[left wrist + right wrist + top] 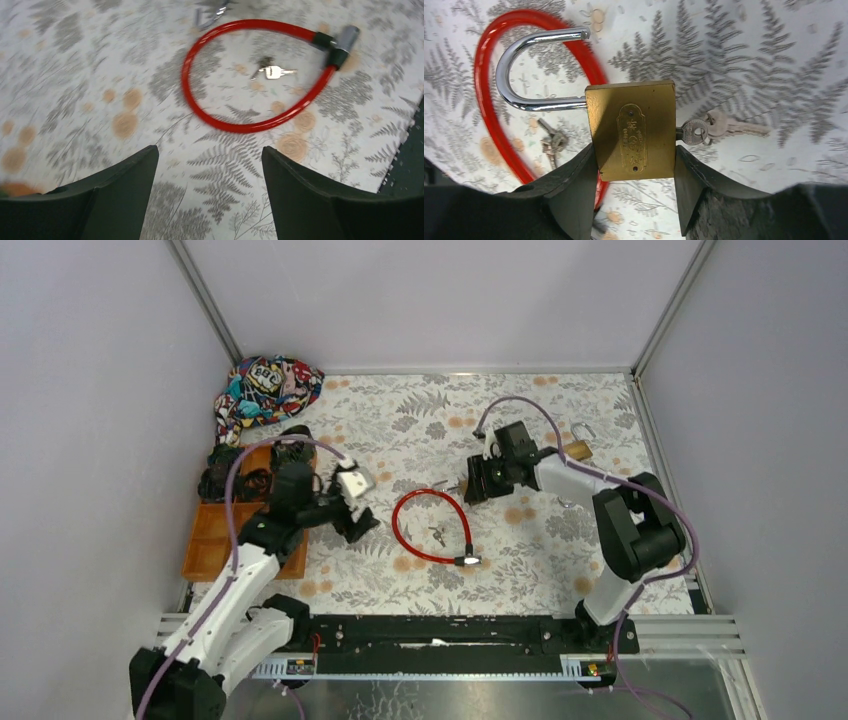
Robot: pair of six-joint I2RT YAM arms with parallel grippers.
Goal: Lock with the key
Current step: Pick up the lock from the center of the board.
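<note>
My right gripper (pixel 634 156) is shut on a brass padlock (pixel 634 125), held sideways above the table. Its steel shackle (pixel 524 70) stands open, pointing left. A key (pixel 694 132) sits in the keyhole on the padlock's right, with a second key (pixel 736 127) hanging off its ring. In the top view this gripper (pixel 476 483) is just right of a red cable lock (pixel 430 525). My left gripper (pixel 210 160) is open and empty, well above the cloth, left of the red cable (pixel 240 125). A small key bunch (pixel 272 72) lies inside the loop.
A second brass padlock (pixel 579 448) lies at the back right. An orange tray (pixel 205 550) with dark items stands at the left edge, and a colourful cloth bundle (pixel 265 390) lies behind it. White walls close in the sides.
</note>
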